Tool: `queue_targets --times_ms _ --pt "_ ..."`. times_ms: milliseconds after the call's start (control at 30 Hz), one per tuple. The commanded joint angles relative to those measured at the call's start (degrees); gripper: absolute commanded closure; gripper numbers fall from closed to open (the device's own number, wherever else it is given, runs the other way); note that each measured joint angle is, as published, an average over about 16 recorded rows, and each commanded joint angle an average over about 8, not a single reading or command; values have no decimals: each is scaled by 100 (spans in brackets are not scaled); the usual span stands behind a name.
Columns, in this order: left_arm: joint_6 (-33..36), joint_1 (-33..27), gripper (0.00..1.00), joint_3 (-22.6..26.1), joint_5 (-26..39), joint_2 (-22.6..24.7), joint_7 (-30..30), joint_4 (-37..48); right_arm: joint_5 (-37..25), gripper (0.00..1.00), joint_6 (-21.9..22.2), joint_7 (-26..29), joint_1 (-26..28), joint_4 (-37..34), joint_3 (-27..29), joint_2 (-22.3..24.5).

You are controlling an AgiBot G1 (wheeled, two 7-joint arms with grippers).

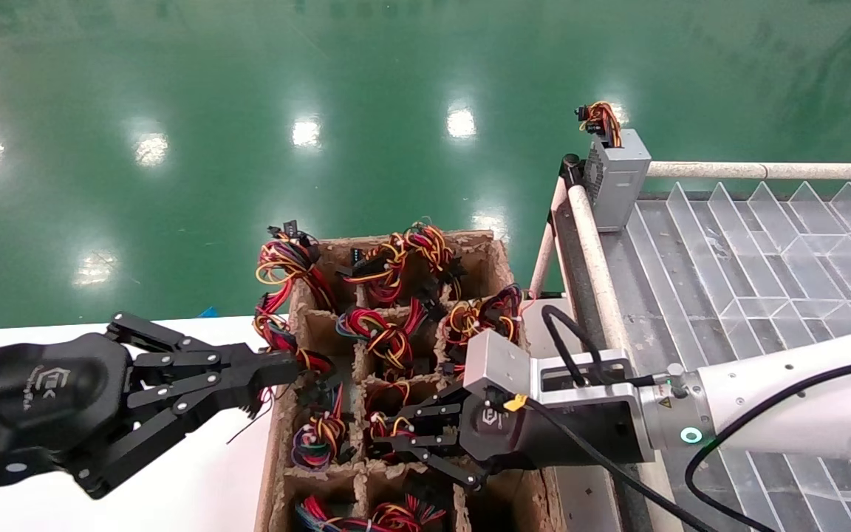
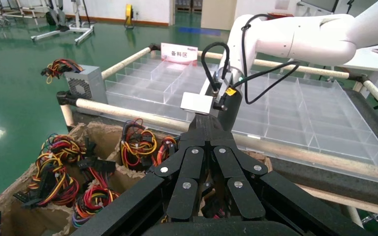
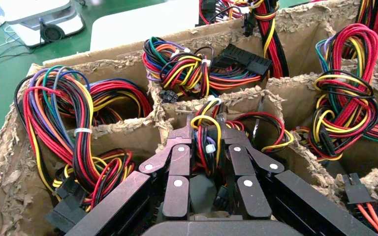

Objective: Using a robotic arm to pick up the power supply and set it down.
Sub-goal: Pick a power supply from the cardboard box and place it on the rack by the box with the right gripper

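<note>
A divided cardboard crate [image 1: 486, 247] holds several power supplies, each sunk in a cell with its wire bundle sticking up. My right gripper [image 1: 385, 432] reaches into a middle cell. In the right wrist view it [image 3: 204, 124] is closing on the red, yellow and black wire bundle [image 3: 203, 147] of the power supply there. That unit's metal body is mostly hidden down in the cell. My left gripper [image 1: 289, 366] hangs shut and empty at the crate's left rim, and in the left wrist view it [image 2: 204, 123] points toward the right arm.
A clear divided tray [image 1: 728, 281] with padded rails [image 1: 592, 251] lies to the crate's right. A like grey box with orange-yellow wires [image 1: 616, 177] stands at its far left corner. A white table [image 1: 196, 473] lies left of the crate. Green floor lies beyond.
</note>
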Motion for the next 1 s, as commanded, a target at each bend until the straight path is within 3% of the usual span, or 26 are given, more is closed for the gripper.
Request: queue_targets --times_ms 33,333,600,1000 --pt "0 0 100 0 0 0 0 0 -5 100 -1 13 6 25 0 13" --pt "0 0 100 0 0 0 0 0 56 100 0 229 116 346 69 138" --pt "0 0 100 0 0 0 0 0 191 100 49 653 410 1158 257 405" --pt "0 0 100 0 0 0 0 0 589 100 507 1051 930 2138 830 709"
